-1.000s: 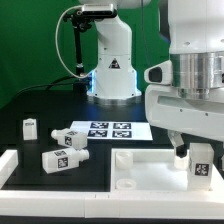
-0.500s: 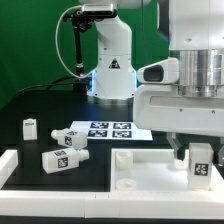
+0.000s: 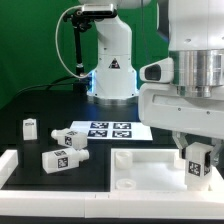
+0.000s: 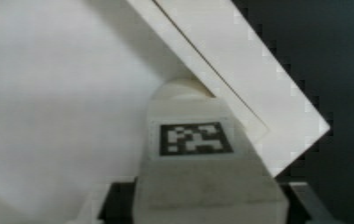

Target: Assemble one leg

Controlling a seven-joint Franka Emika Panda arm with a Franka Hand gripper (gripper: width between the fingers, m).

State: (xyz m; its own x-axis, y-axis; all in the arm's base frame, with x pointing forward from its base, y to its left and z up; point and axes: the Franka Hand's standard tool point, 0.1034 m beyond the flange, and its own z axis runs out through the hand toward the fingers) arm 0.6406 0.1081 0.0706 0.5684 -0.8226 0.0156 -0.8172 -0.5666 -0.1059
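The gripper (image 3: 199, 162) is clamping the leg (image 3: 199, 163) between its two fingers, the tagged face turned toward the exterior camera, and over the last second it has closed its fingers on the leg, with the leg standing upright in the white tabletop panel (image 3: 140, 165). In the wrist view the leg (image 4: 195, 140) is filling the middle of the frame, its tag readable, with the dark fingers (image 4: 117, 203) flanking it and the panel's raised edge (image 4: 227, 70) running diagonally behind. This fresh grip is reading, in my judgement, as part of turning the leg in a hole near the panel's corner, so seating is done and screwing in is under way. Farther out, two spare legs (image 3: 64, 148) are lying and one is standing on the black table toward the exterior view's left, beside the marker board (image 3: 105, 131); nothing is standing between the held leg and the panel.
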